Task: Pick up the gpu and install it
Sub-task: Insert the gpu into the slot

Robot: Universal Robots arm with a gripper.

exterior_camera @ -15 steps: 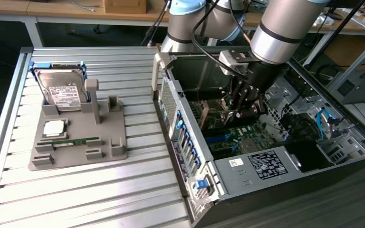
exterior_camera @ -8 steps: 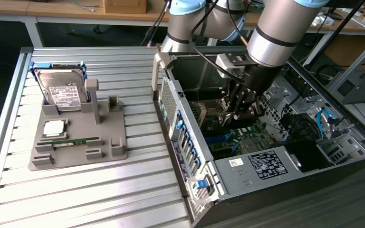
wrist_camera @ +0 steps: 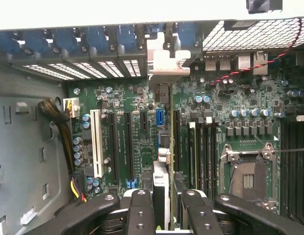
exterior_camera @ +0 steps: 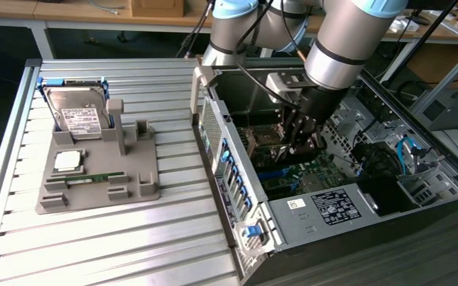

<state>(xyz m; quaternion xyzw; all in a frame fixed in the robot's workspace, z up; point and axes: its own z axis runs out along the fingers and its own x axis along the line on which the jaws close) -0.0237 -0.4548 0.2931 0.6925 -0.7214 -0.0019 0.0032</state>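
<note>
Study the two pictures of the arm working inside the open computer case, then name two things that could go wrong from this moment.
1. The end effector holds the gpu edge-on above the motherboard. If the card is off line with a slot, its edge may hit board parts instead.
2. The arm reaches deep into the case, close to a red and black wire and a cable bundle; either might snag.
</note>
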